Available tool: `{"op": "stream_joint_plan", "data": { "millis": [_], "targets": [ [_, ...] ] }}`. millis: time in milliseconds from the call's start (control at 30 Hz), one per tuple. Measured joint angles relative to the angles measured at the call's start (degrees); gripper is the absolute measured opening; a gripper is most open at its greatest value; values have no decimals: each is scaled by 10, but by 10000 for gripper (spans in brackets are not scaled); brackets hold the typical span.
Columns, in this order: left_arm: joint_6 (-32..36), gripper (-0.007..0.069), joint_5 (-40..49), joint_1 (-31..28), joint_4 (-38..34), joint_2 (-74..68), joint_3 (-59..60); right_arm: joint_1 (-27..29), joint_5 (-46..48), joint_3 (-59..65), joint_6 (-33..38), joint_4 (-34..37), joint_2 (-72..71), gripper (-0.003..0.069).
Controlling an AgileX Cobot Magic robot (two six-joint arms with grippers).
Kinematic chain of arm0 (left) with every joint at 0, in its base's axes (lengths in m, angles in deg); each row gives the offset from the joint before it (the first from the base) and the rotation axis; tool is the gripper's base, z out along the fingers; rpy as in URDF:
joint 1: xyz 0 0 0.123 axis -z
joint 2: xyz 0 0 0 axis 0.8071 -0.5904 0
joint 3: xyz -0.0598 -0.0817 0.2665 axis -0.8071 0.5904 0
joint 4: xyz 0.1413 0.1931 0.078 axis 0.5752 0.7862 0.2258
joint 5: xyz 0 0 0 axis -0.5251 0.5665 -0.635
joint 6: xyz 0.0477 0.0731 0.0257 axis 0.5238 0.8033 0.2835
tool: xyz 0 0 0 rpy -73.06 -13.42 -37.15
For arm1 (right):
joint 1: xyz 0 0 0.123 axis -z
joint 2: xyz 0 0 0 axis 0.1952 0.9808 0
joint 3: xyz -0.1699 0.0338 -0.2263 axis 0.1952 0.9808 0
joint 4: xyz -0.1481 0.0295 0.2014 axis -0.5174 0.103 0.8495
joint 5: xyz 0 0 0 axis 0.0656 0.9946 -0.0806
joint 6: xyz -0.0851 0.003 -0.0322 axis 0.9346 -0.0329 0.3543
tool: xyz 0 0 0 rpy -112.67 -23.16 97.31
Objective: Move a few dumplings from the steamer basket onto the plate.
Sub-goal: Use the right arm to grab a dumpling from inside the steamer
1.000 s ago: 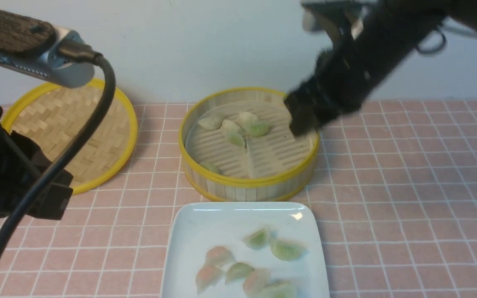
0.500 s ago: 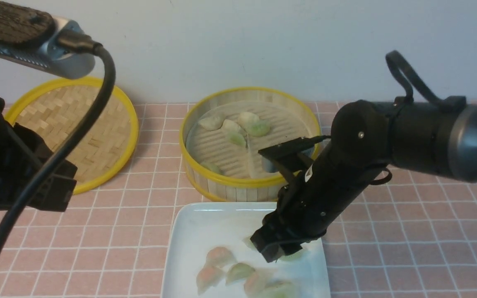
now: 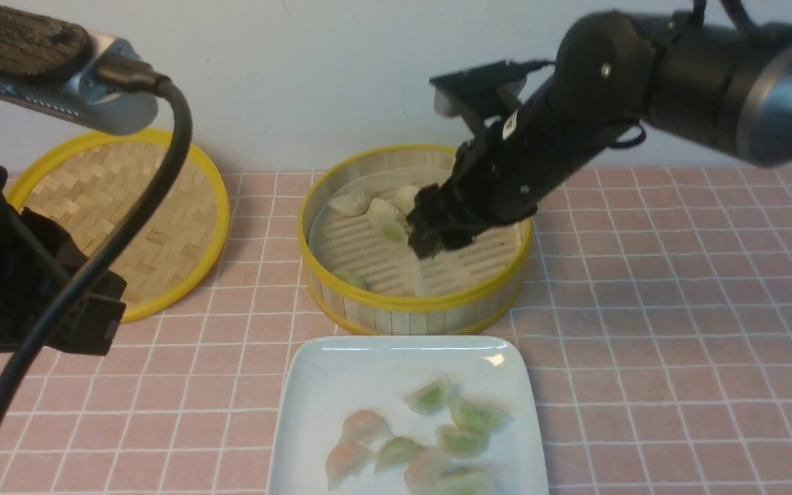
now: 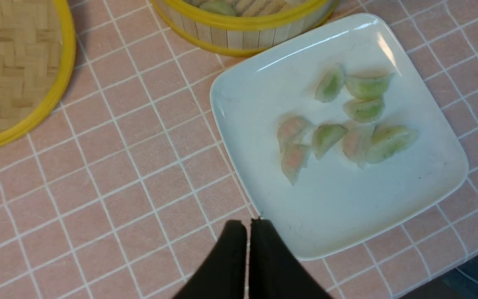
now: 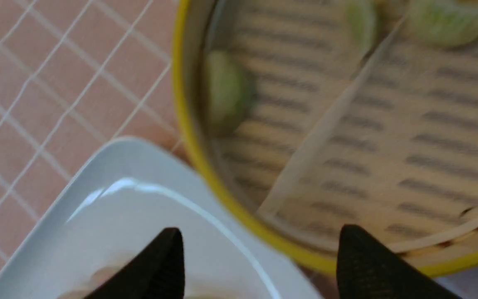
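The right hand (image 3: 430, 239) hangs spread and empty over the steamer basket (image 3: 406, 302), probably to reach one of the dumplings (image 3: 351, 203) lying there. Several more lie on the plate (image 3: 327, 375). The left hand (image 4: 247, 236), pressed together, idles over the worktop (image 3: 643, 309), out of the way.

Spread end effector (image 5: 259, 229); steamer basket (image 5: 187, 128) beside plate (image 5: 110, 195)

Black right hand (image 3: 429, 242), grey-banded black arm (image 3: 578, 127)
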Motion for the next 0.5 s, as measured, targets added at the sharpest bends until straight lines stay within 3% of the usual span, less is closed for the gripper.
{"op": "stream_joint_plan", "data": {
  "millis": [200, 500],
  "targets": [
    [0, -6, 13, 0, 0, 0, 0, 37, 64, -229, 18, -25, 169, 449],
    [0, -6, 14, 0, 0, 0, 0, 39, 69, -441, 57, -50, 361, 449]
  ]
}}
